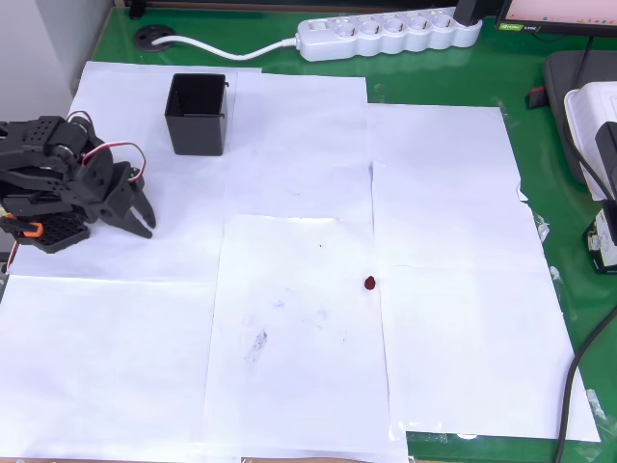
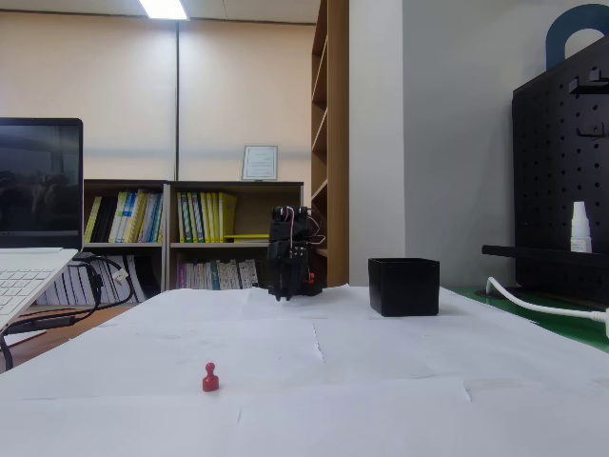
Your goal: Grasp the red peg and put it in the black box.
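My end effector [image 1: 143, 217] is folded back at the left edge of the overhead view, below and left of the black box [image 1: 198, 114], and it holds nothing. Its two dark fingers come together to a point, w/ almost no gap between them, so I read it as closed, tips low near the paper. In the fixed view my arm [image 2: 291, 252] stands at the far end of the bench, just left of the black box [image 2: 404, 286], folded down; there I cannot tell the finger state. The black box is upright, open top, and sits on the white paper sheets [image 1: 299, 280] that cover most of the green bench [image 1: 540, 174], near the upper left corner of the paper in the overhead view. The red peg [image 1: 370, 283] is well apart from the box, to the lower right of it in the overhead view, close to where several sheets meet, approx. in the middle of the papered area. In the fixed view the red peg [image 2: 210, 377] stands upright on the paper, round head on top, nearer to the camera than the box and left of it. Nothing touches the peg. Beyond the box, at the top of the overhead view, lies a white power strip [image 1: 386, 34] w/ its cable on the green surface.
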Controlling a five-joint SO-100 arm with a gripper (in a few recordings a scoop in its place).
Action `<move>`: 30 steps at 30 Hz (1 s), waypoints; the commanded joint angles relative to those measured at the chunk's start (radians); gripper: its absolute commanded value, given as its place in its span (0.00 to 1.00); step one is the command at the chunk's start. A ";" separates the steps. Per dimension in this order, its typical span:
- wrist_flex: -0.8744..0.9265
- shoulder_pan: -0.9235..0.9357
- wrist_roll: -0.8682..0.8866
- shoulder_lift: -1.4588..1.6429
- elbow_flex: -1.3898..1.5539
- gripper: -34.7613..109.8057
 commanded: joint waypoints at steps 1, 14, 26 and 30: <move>0.063 0.029 -0.055 -0.012 0.216 0.24; 0.040 -0.035 0.132 0.950 1.121 0.24; -0.690 0.038 0.127 1.388 0.996 0.24; -0.934 0.052 0.127 1.476 0.925 0.24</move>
